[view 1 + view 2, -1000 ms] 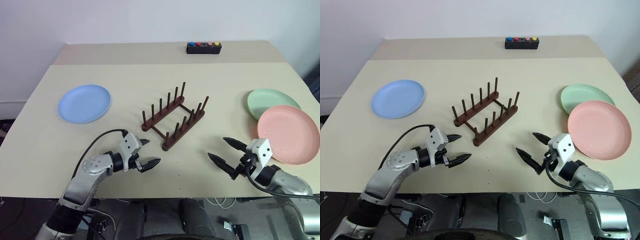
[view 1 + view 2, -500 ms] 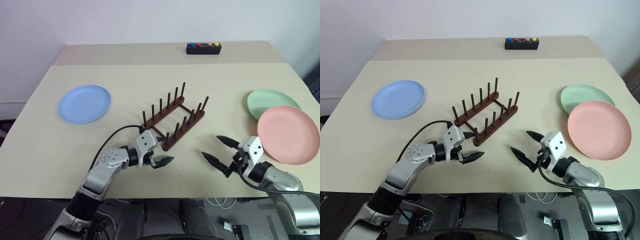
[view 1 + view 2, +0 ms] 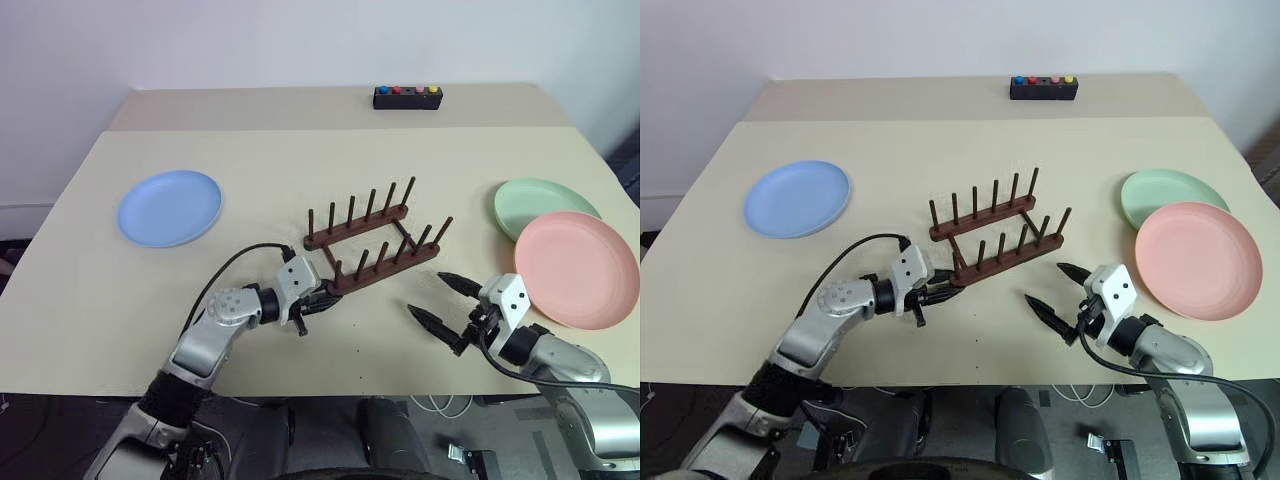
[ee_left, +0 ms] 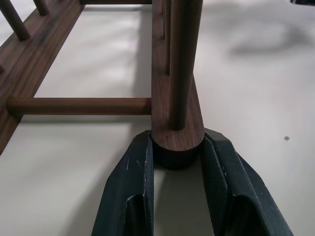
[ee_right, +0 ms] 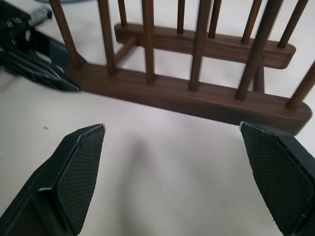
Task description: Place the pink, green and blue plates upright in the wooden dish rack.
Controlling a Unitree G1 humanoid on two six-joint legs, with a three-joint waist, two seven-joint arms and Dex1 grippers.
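Where the left tool [image 4: 177, 162] closes, the wooden dish rack [image 4: 174, 130] sits

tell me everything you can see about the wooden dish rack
The wooden dish rack is dark brown: two parallel base rails joined by crossbars, each with six thin upright pegs. It holds no plates and sits flat mid-table, slanting slightly. The left gripper has its fingers shut on the near rail's rounded end.
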